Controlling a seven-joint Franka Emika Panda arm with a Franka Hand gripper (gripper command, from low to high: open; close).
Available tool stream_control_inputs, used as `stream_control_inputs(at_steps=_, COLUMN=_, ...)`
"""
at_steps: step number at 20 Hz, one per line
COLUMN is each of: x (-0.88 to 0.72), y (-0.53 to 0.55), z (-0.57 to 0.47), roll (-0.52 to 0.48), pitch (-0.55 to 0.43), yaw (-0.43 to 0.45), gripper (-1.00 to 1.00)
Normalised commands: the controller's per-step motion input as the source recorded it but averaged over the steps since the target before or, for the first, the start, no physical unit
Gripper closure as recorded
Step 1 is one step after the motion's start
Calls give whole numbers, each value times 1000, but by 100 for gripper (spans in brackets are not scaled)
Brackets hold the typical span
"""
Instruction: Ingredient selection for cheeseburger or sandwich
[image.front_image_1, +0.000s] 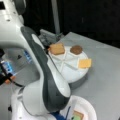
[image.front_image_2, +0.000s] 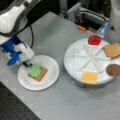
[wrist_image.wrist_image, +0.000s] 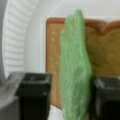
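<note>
While the claw (image.front_image_2: 28, 65) hangs low over the left edge of the white paper plate (image.front_image_2: 51, 78) in a front view, we see in the wrist view its two dark fingers (wrist_image.wrist_image: 35, 96) spread apart with the green lettuce piece (wrist_image.wrist_image: 75, 75) between them, its right side against the right finger and a gap on the left. The lettuce is a crinkled, pale green leaf lying on a tan-brown toast square (wrist_image.wrist_image: 100, 50) with a darker crust, and together they sit near the middle of the plate. Beyond it, toward a front view's right, the white round divided tray (image.front_image_2: 75, 58) carries the red tomato disc (image.front_image_2: 94, 40) at its far edge, a second toast square (image.front_image_2: 112, 50) and the dark brown round patty (image.front_image_2: 113, 70) at its right edge, and the yellow-orange cheese square (image.front_image_2: 89, 77) at its near edge.
</note>
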Motion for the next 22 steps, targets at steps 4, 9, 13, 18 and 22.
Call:
stream_control_inputs(at_steps=4, x=-150, y=145, z=11, roll=-216, pitch=-37, yaw=42, gripper=-100)
stream_control_inputs(at_steps=9, x=-188, y=130, z=39, roll=-225, pitch=-29, yaw=51, gripper=-100)
stream_control_inputs(at_steps=13, x=-325, y=220, z=101, roll=-230, pitch=-5, yaw=25, gripper=-100)
stream_control_inputs(at_steps=18, x=-535, y=435, z=208, roll=-322, pitch=10, yaw=-89, gripper=-100)
stream_control_inputs(at_steps=22, x=-722, y=663, z=296, roll=-554, pitch=-27, yaw=-230, gripper=-100)
